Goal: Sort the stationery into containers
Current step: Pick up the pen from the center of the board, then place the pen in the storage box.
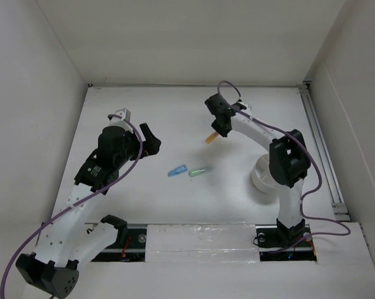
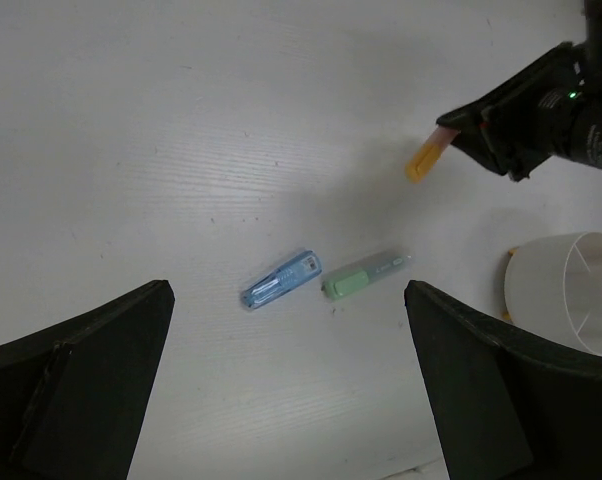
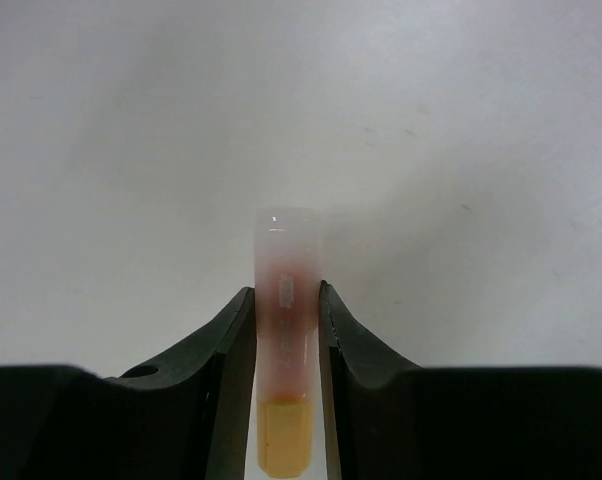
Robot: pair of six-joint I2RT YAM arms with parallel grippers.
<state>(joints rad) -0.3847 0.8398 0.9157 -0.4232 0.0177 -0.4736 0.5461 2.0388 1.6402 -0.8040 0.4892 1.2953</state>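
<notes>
My right gripper (image 1: 216, 132) is shut on a stubby orange marker (image 1: 210, 139) and holds it above the table; its clear cap sticks out past the fingertips in the right wrist view (image 3: 289, 300). It also shows in the left wrist view (image 2: 427, 157). A blue marker (image 1: 177, 170) and a green marker (image 1: 200, 170) lie side by side mid-table, also in the left wrist view (image 2: 281, 281) (image 2: 367, 275). The round white divided cup (image 1: 262, 174) stands under my right arm. My left gripper (image 1: 151, 138) is open and empty, left of the markers.
White walls enclose the table on the left, back and right. A metal rail (image 1: 321, 143) runs along the right edge. A purple cable (image 1: 250, 118) loops over the right arm. The scissors, pens and yellow block are out of view.
</notes>
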